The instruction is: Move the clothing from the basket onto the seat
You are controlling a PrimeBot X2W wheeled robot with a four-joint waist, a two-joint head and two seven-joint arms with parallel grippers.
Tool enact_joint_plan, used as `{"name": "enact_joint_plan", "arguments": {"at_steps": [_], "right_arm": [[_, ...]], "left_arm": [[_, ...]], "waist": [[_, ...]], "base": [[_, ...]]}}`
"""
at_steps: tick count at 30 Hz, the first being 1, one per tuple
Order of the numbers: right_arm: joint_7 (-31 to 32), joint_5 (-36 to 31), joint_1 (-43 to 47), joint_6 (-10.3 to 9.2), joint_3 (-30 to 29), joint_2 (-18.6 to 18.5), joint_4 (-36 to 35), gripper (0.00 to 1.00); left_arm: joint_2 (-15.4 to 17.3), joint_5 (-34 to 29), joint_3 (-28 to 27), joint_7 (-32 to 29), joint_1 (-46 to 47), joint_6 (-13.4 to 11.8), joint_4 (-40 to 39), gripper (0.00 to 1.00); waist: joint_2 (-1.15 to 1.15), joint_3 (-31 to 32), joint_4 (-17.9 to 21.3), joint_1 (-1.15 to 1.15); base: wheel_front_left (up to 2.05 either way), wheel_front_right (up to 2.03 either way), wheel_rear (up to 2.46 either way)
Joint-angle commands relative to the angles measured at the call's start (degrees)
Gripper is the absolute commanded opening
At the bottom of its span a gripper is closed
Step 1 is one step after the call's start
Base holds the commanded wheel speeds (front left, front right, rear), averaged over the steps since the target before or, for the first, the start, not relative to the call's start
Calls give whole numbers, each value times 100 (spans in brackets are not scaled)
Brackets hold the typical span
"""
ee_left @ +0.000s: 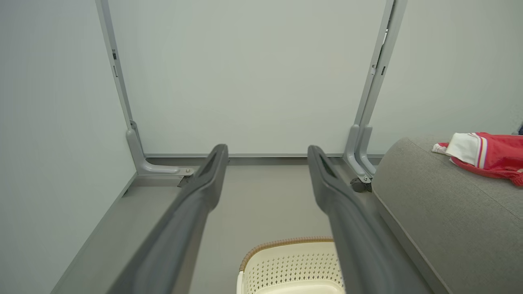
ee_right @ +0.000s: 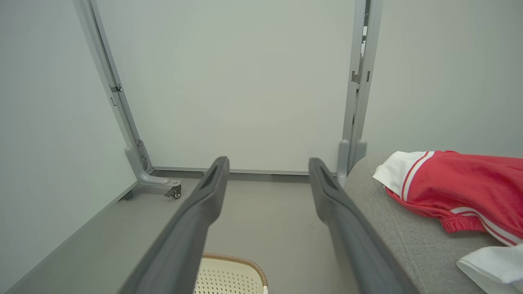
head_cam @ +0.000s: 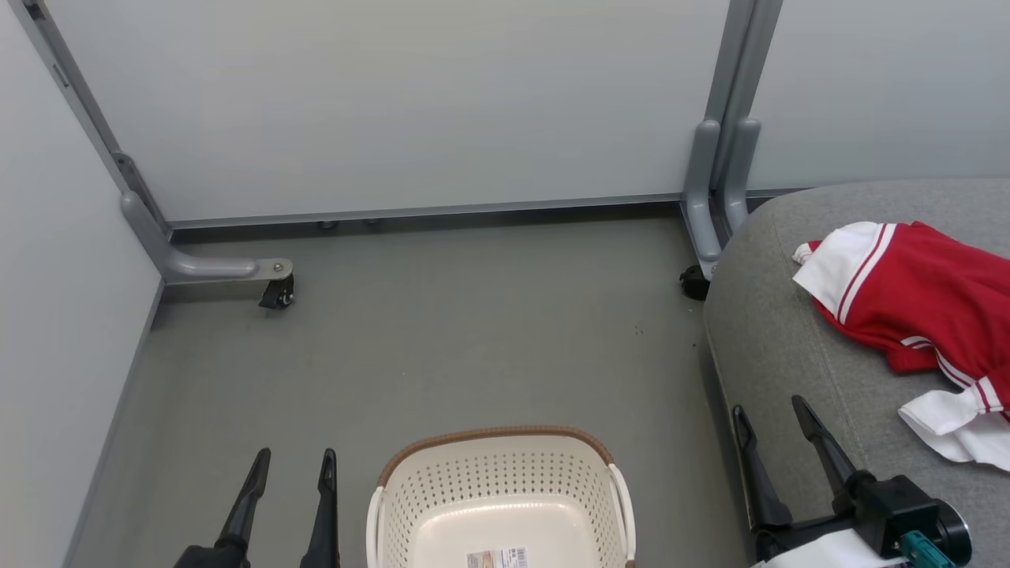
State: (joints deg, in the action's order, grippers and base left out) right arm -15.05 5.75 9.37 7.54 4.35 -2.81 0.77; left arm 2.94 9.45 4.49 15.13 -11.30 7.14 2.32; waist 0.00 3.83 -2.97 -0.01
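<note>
The cream basket (head_cam: 499, 483) stands on the floor at the bottom middle of the head view, with a label on its bare bottom and nothing else in it. The red and white clothing (head_cam: 923, 312) lies on the grey seat (head_cam: 781, 347) at the right. My left gripper (head_cam: 293, 461) is open to the left of the basket, above the floor. My right gripper (head_cam: 769, 410) is open by the seat's front edge, left of the clothing. In the left wrist view the basket's rim (ee_left: 286, 245), the seat (ee_left: 441, 212) and the clothing (ee_left: 490, 157) show. The right wrist view has the clothing (ee_right: 461, 188) on the seat (ee_right: 392, 228).
Pale partition panels on grey posts (head_cam: 722, 158) close off the back and the left. A grey foot with a caster (head_cam: 276, 293) juts onto the floor at the back left, and another caster (head_cam: 693, 284) sits by the seat's corner. Grey floor (head_cam: 473, 331) lies between the basket and the panels.
</note>
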Motion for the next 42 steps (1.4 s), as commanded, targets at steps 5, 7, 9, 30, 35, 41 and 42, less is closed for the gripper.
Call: {"name": "enact_joint_plan", "arguments": {"at_steps": [5, 7, 9, 30, 35, 41, 42], "right_arm": [[-18, -60, 60, -10, -77, -17, 25, 100], [-19, -103, 50, -10, -62, -14, 14, 100], [-19, -114, 55, -10, -59, -16, 13, 100], [106, 565, -50, 0, -49, -24, 155, 0], [214, 1176, -182, -1, -74, -70, 257, 0], [334, 1858, -314, -1, -102, -109, 358, 0], [355, 1979, -336, -1, -108, -115, 375, 0]], "left_arm": [[-1, -165, 52, 1, -94, 34, 154, 100], [-1, -140, 70, 1, -45, 37, 207, 100], [-1, -121, 95, 1, 0, 38, 240, 100], [24, 606, 82, -109, 63, -8, 360, 0], [63, 1181, 39, -221, 195, -6, 429, 0], [98, 1825, -7, -346, 344, 5, 517, 0], [104, 1941, -15, -369, 370, 7, 533, 0]], "waist": [[0, 47, 34, 1], [0, 53, 35, 1], [0, 59, 32, 1], [0, 25, 35, 1], [0, 8, 46, 1], [0, -12, 59, 1], [0, -16, 61, 1]], "base": [[0, 0, 0], [0, 0, 0], [0, 0, 0], [0, 0, 0], [0, 0, 0], [0, 0, 0], [0, 0, 0]]}}
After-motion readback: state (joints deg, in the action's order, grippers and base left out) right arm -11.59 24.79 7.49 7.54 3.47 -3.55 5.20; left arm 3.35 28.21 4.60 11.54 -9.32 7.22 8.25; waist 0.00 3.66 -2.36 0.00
